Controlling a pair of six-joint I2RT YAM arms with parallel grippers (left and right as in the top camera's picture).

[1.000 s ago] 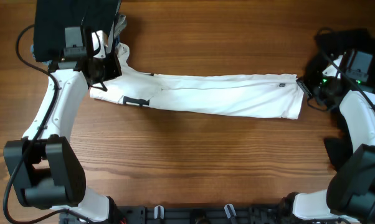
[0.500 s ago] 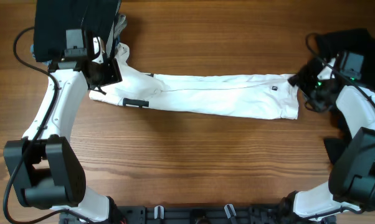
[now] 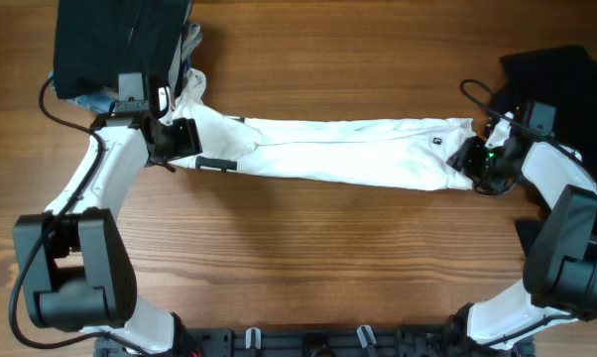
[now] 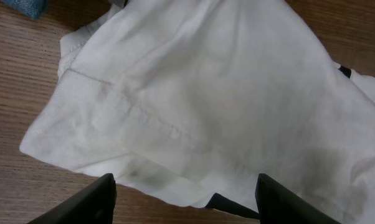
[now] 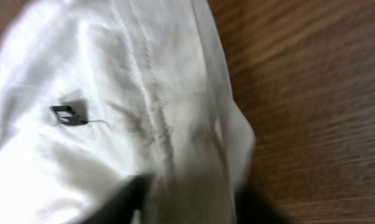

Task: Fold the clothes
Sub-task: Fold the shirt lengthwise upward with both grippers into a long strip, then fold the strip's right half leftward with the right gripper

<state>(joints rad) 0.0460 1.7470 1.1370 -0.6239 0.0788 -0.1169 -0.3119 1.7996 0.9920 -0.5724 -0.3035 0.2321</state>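
Across the table [image 3: 308, 268], seen from overhead, the shirt [image 3: 348, 154] lies as a long white strip between the left tool [image 3: 179, 139] and the right tool [image 3: 469, 157]. The arms cover its ends, and neither tool's opening shows. From the left wrist, the fingers [image 4: 94, 199] stand wide apart over the shirt's seamed edge, gripping nothing. From the right wrist, all is blurred. Two dark fingers [image 5: 122, 199] flank a fold of shirt, and I cannot tell whether they pinch it.
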